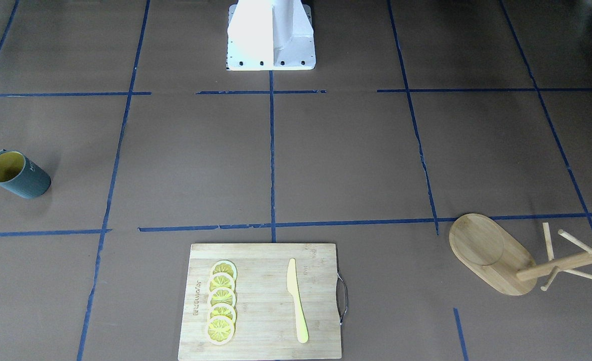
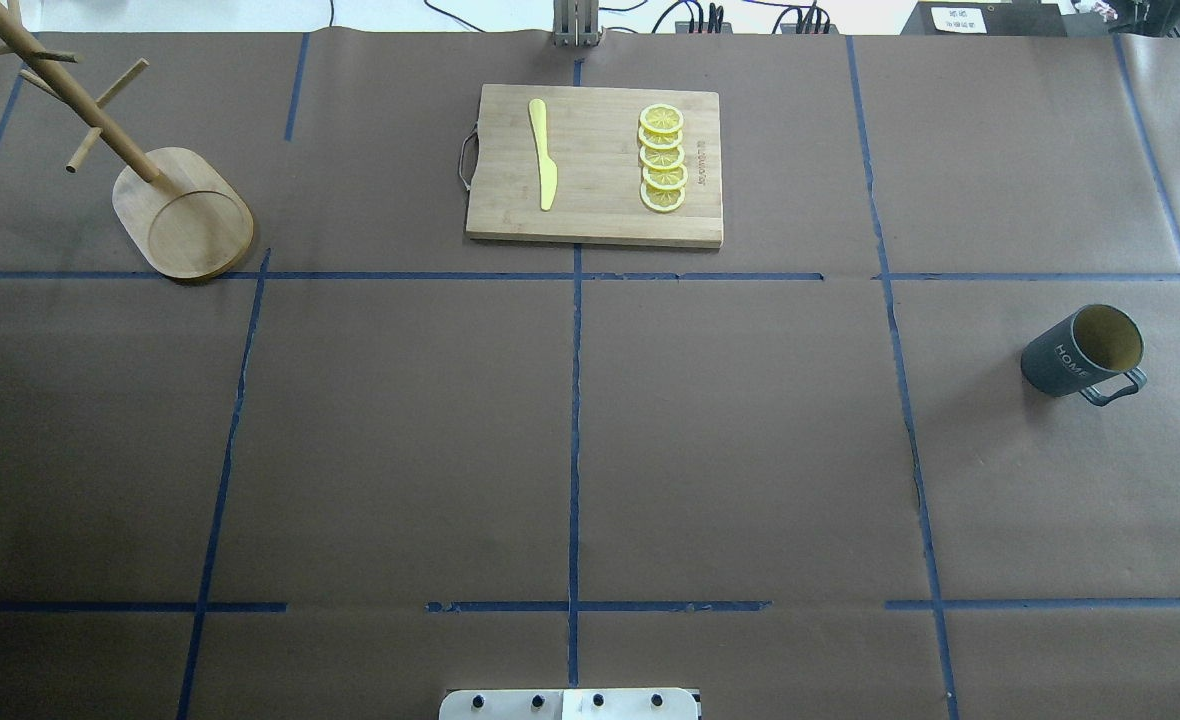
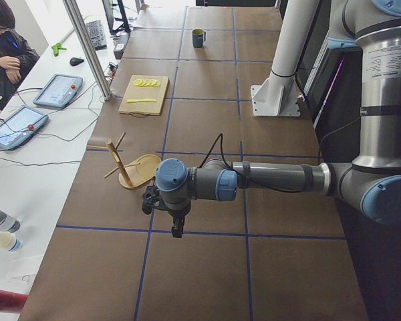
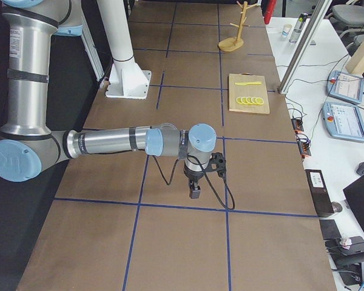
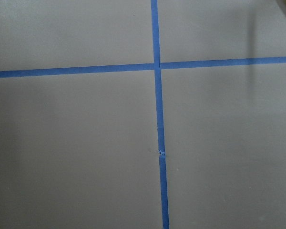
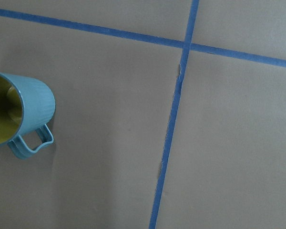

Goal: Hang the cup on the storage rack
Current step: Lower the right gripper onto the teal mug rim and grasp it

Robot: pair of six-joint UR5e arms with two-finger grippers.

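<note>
The cup [image 2: 1080,353], dark teal-grey with a yellow inside, stands upright near the table's right end, also seen as the cup [image 1: 19,174] and the cup [image 6: 19,114], handle toward the robot. The storage rack [image 2: 185,210], a bamboo mug tree on an oval base, stands at the far left, its base [image 1: 486,253] bare. My left gripper [image 3: 177,227] hangs over the table near the rack [image 3: 137,170]. Over bare paper hangs my right gripper [image 4: 195,193]. Both show only in the side views, so I cannot tell open from shut. Neither touches anything.
A bamboo cutting board [image 2: 595,165] with several lemon slices and a yellow knife [image 2: 543,155] lies at the table's far middle. The white robot pedestal [image 1: 271,35] stands at the near edge. A person [image 3: 7,53] sits at a side desk with tablets.
</note>
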